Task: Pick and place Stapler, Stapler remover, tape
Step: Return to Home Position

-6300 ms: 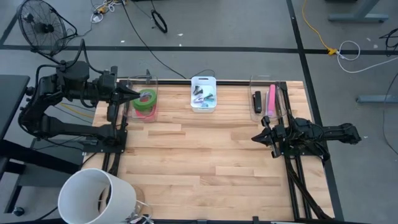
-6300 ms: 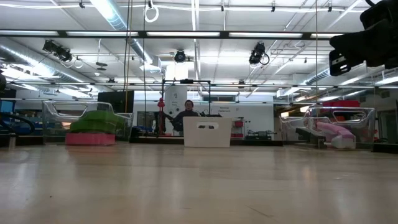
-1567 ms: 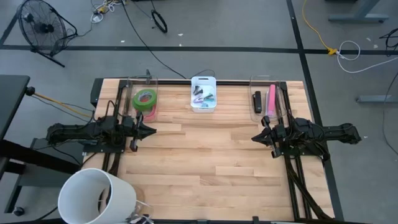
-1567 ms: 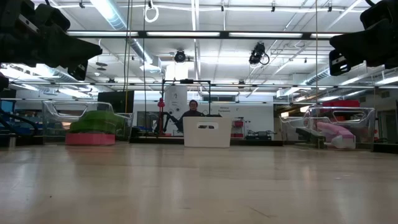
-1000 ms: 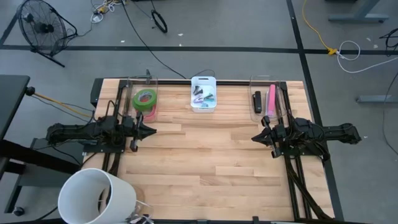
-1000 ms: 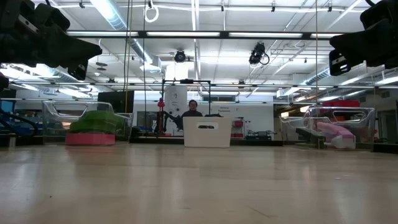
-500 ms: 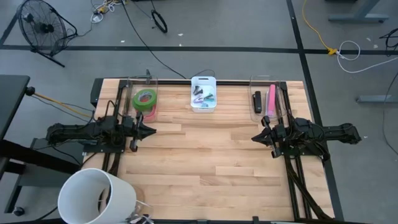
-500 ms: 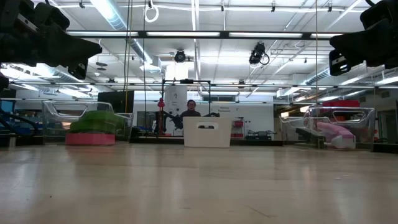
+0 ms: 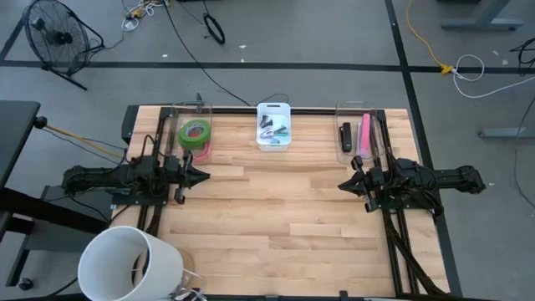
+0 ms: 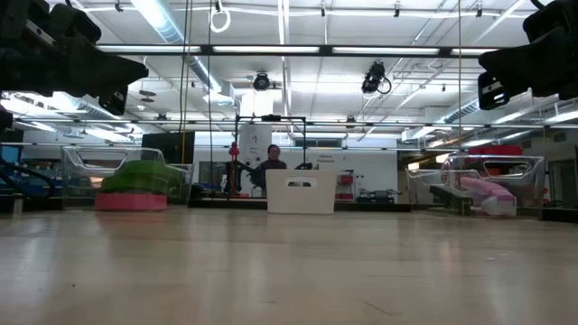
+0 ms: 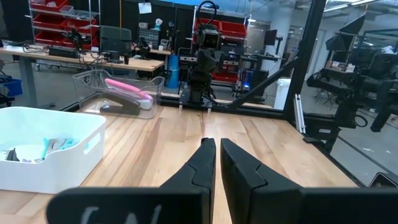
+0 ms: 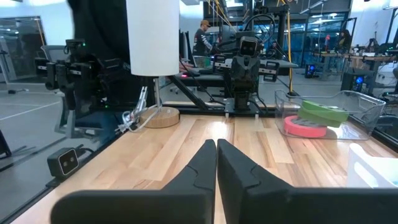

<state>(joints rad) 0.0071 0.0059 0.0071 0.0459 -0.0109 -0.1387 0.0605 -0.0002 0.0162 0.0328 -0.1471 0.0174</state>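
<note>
Three bins stand in a row along the far edge of the tabletop (image 9: 276, 217). The left transparent bin (image 9: 177, 125) contains the tape (image 9: 197, 132), stacked as flat rings with a green ring on top and a red-pink ring below it. The white bin (image 9: 273, 106) at the centre contains the staple removers (image 9: 274, 127). The right transparent bin (image 9: 338, 125) contains the black stapler (image 9: 346, 135) and, just beside it, a pink stapler (image 9: 364, 134). A white cylindrical lamp (image 9: 129, 263) stands at the near left corner. On the floor beyond the far left corner is a fan (image 9: 54, 33). A person (image 10: 273, 162) is visible in the room behind the white bin.

Nothing stands between the two arms; the middle of the tabletop is bare wood.

The left claw (image 9: 203, 176) hangs above the left edge, near the tape bin, pointing toward the centre. Its fingers (image 11: 205, 163) are pressed almost together, with only a narrow slit between them, and grip nothing. The right claw (image 9: 343, 185) hangs above the right edge, near the stapler bin, facing the left claw. Its fingers (image 12: 207, 163) are pressed together and grip nothing.
</note>
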